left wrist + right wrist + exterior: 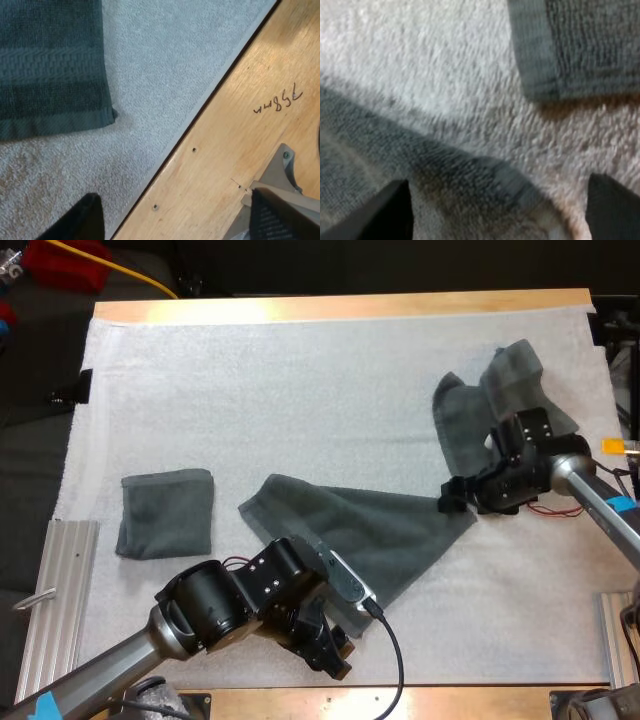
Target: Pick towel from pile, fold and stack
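Note:
A dark grey-green towel (365, 525) lies spread flat mid-mat. A folded towel (166, 512) rests at the left, and a crumpled towel (500, 400) lies at the far right. My left gripper (328, 648) hovers open near the spread towel's near corner (50, 65), over the mat's front edge, its fingers (75, 220) wide apart. My right gripper (454, 500) stands open at the spread towel's right corner (485, 185), which lies between its fingers (387, 212) without being pinched. An edge of the crumpled towel (580, 50) lies just beyond.
The bare wooden table edge (250, 125) runs along the front of the white mat (300, 390). Metal rails sit at the near left (55, 600) and near right (620, 640) of the table.

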`<action>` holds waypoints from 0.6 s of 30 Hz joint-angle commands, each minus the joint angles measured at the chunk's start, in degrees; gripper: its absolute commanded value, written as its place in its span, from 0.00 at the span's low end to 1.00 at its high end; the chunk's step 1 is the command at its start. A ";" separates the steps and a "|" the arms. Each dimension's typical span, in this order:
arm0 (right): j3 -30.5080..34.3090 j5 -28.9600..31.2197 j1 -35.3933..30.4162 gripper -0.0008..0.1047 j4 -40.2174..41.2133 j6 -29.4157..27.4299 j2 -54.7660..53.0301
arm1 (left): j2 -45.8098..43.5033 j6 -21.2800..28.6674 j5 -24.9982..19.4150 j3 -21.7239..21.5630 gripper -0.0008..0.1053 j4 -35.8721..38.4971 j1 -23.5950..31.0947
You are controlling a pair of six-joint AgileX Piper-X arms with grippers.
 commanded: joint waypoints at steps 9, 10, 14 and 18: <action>1.64 0.70 -0.23 0.54 3.24 -4.39 0.07 | -0.22 -0.55 -0.49 -0.13 0.58 -0.27 -0.22; 1.87 0.56 -0.23 0.47 3.45 -4.56 0.07 | -0.22 -0.55 -0.49 -0.13 0.58 -0.27 -0.22; 2.15 -0.47 -0.23 0.38 4.25 -4.55 0.07 | -0.22 -0.55 -0.49 -0.13 0.58 -0.27 -0.22; 2.15 -0.96 -0.23 0.37 5.29 -4.55 0.07 | -0.22 -0.55 -0.49 -0.13 0.58 -0.27 -0.22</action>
